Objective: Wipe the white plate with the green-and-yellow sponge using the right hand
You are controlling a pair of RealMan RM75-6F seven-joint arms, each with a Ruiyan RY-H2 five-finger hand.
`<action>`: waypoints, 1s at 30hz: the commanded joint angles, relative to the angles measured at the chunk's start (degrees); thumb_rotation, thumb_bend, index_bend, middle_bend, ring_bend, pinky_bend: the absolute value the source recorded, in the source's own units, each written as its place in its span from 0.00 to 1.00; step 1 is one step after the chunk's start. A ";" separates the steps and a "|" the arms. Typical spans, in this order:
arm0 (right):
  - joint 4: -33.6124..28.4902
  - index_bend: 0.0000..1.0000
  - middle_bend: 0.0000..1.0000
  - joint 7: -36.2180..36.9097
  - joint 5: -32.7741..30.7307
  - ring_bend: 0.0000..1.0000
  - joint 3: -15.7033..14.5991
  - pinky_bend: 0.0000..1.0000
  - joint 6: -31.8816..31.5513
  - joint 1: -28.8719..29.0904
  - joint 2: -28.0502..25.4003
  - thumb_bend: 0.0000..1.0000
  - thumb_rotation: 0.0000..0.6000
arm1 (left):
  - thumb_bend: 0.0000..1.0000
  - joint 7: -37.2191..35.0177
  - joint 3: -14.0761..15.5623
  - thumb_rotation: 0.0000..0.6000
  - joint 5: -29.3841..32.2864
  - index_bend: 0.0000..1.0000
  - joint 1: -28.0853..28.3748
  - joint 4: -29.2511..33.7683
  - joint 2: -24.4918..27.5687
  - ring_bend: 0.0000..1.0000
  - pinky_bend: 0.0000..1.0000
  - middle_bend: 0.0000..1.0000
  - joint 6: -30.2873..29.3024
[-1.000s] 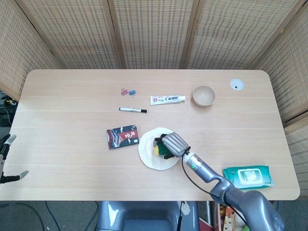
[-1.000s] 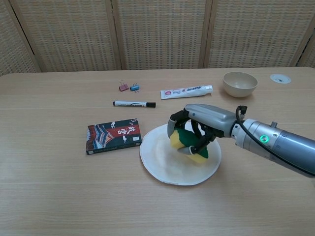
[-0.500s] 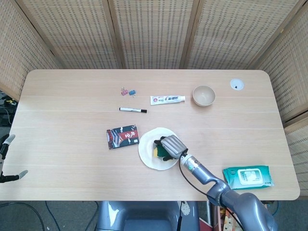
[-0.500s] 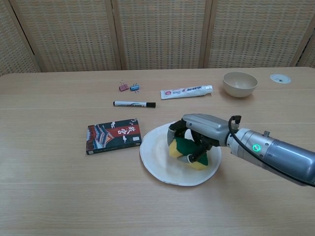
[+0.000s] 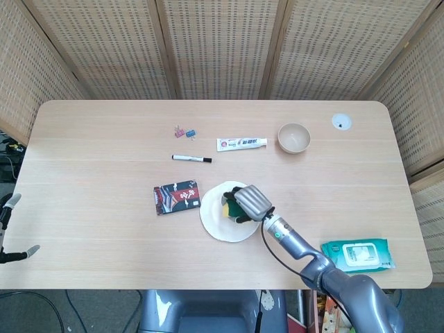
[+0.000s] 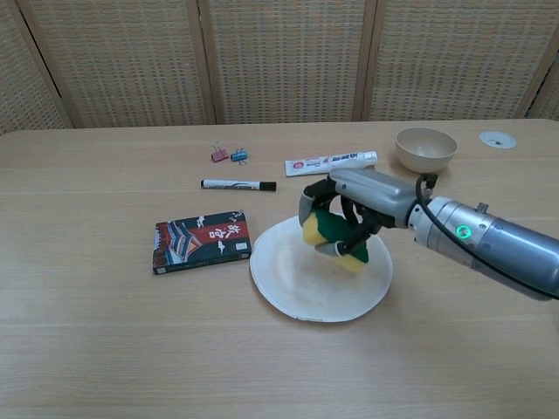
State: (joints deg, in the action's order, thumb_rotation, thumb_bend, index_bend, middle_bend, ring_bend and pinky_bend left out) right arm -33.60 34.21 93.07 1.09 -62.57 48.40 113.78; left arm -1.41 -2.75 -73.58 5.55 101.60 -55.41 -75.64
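Now the right hand (image 6: 349, 214) grips the sponge (image 6: 334, 234) tight on the far side of the plate (image 6: 301, 288), so wiping looks partly done.

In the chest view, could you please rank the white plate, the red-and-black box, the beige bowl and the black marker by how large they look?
1. White plate, largest.
2. Red-and-black box.
3. Beige bowl, though it sits farther from the camera, so its true size is unsure.
4. Black marker, long but very thin.

2 binder clips (image 5: 184, 131), 1 plate (image 5: 215, 225).
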 commanded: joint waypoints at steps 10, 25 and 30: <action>-7.54 0.45 0.54 -13.58 -5.80 0.41 3.71 0.59 6.69 0.46 -11.54 0.28 1.00 | 0.00 -0.93 0.21 1.00 -1.11 0.00 -0.31 0.46 0.58 0.00 0.00 0.00 -0.56; -12.56 0.02 0.05 -37.36 -16.59 0.00 5.34 0.12 22.32 -0.97 -13.41 0.05 1.00 | 0.00 -1.61 0.94 1.00 -3.03 0.00 -0.80 0.80 0.97 0.00 0.00 0.00 -1.32; -24.78 0.00 0.00 -41.98 -19.42 0.00 7.66 0.04 18.28 -3.03 -19.78 0.01 1.00 | 0.00 -2.68 1.18 1.00 -3.90 0.00 -1.11 0.98 1.43 0.00 0.00 0.00 -1.77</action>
State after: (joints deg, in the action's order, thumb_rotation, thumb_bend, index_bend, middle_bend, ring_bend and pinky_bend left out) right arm -50.70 -4.16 75.94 6.87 -41.92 46.92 98.56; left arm -3.86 -1.65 -77.27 4.54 102.51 -54.12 -77.28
